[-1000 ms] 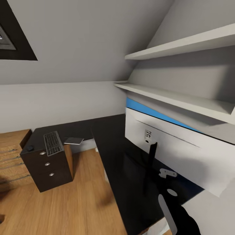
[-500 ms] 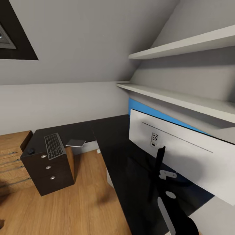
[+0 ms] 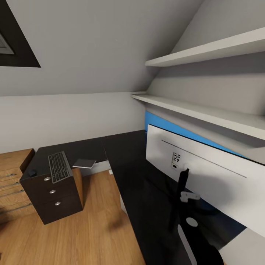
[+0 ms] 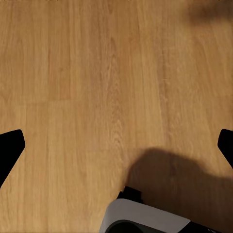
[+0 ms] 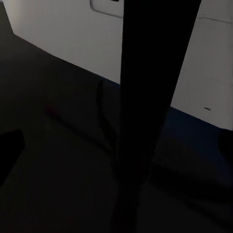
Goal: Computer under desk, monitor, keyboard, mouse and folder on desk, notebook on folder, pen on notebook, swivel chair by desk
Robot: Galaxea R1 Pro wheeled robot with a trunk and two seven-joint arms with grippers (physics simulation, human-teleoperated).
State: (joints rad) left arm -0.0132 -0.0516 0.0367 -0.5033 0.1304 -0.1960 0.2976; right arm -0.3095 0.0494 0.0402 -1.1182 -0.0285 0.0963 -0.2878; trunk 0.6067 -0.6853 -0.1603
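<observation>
We are standing the monitor (image 3: pixel 206 173) on the black counter (image 3: pixel 143 184), its white back toward us and its thin black stand post (image 3: pixel 181 184) rising just ahead of our right arm. In the right wrist view that stand post (image 5: pixel 145 111) is running straight between the two dark fingertips at the frame's edges, which are sitting apart on either side of it; we are judging the right pincer (image 5: pixel 119 145) spread around the post, though we cannot tell whether it touches. Over the last second the monitor has been staying put on the counter, so we are judging its placement to be nearly settled.

The left pincer (image 4: pixel 116 145) is hanging spread over bare wooden floor (image 4: pixel 97 73), holding nothing.

Well apart, on the dark drawer cabinet (image 3: pixel 51 191), the keyboard (image 3: pixel 59 167) and mouse (image 3: pixel 32 172) are lying, with a flat grey notebook-like item (image 3: pixel 84 163) just beside on the counter's far wing. These are not yet next to the monitor.
</observation>
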